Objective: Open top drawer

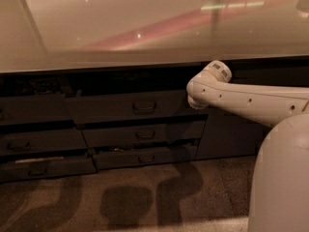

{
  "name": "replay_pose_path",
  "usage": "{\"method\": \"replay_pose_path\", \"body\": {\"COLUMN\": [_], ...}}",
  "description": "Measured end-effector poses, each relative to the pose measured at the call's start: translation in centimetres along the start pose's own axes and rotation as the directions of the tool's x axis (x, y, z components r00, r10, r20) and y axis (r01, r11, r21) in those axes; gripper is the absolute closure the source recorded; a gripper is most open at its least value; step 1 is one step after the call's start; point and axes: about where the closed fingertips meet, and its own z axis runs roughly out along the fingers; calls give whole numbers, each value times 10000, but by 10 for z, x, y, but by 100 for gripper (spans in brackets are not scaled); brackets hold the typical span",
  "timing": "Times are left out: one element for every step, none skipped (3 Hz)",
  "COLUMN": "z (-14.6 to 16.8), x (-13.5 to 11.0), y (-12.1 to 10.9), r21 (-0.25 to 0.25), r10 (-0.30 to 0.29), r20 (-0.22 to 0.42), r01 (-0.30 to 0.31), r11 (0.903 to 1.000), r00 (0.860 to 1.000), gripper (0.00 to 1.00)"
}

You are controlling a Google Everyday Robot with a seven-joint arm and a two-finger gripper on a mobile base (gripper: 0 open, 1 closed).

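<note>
Dim, warm light from above, and the glossy pale countertop (pixel 120 28) threw back a pinkish streak, a greenish-white bar of glare and a few bright specks. Under its lip the wide dark grey top drawer front (pixel 106 109) and the narrower dark drawer fronts (pixel 43 141) sank into deep shade, while the smooth white robot arm (pixel 251 100) caught the glow and cast soft, blobby shadows on the speckled brown floor (pixel 58 202). The two-finger gripper was out of sight past the arm's rounded joint, lost in the dark.
</note>
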Motion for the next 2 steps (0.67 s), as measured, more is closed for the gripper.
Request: {"method": "replay_pose_path", "body": {"z": [0,-9], "x": [2,2], "y": [5,2], "r21": [3,200], "r10": [-46,-6], "r20": [-35,103], "r01": [46,3], "r11": [10000,9998], "r00": [10000,9999], "gripper": [100,100]}}
